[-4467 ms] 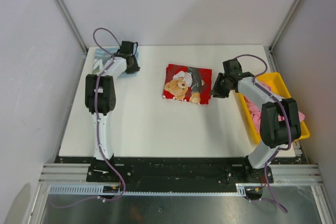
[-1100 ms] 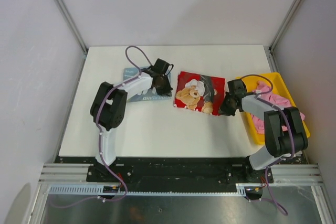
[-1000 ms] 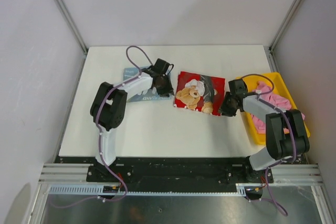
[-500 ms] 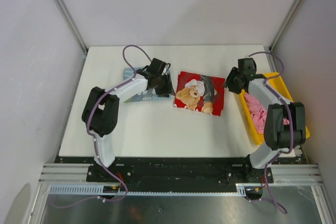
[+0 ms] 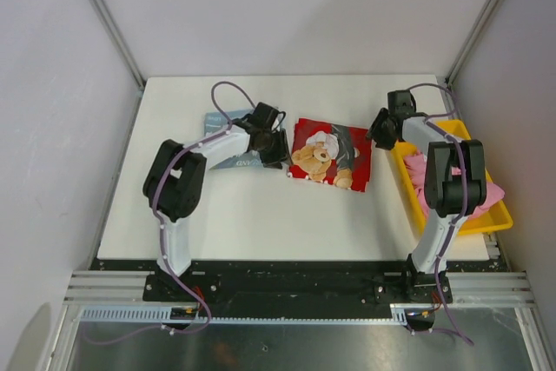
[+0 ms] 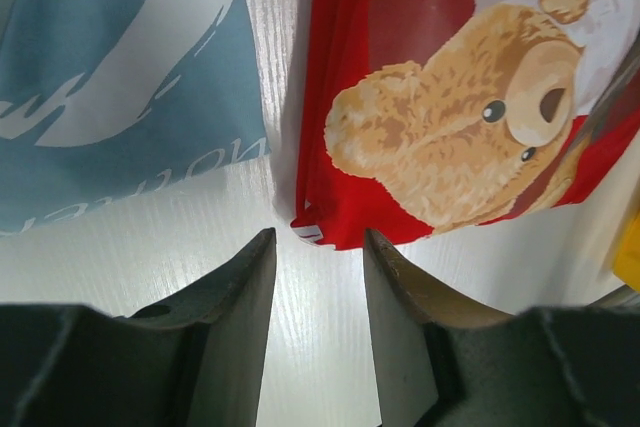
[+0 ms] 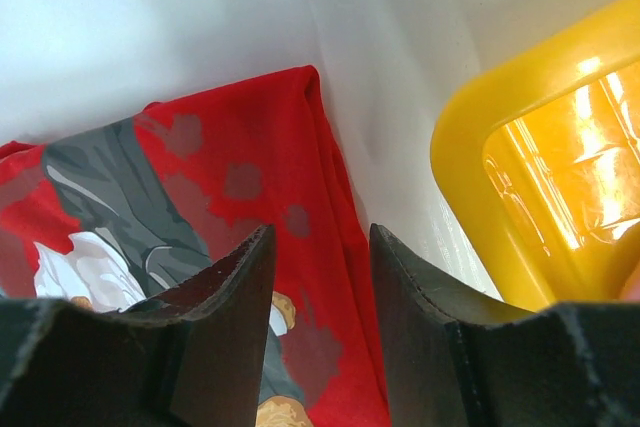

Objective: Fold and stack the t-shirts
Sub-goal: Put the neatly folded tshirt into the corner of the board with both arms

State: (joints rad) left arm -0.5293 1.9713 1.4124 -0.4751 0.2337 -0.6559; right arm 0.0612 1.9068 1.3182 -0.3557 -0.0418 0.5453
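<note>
Stacking the mid-frame red bear-print cloth shirt: left gripper and right gripper are hanging half open, empty, probably needing to grab its edges

red shirt between blue shirt and yellow tray holding pink shirt
</note>
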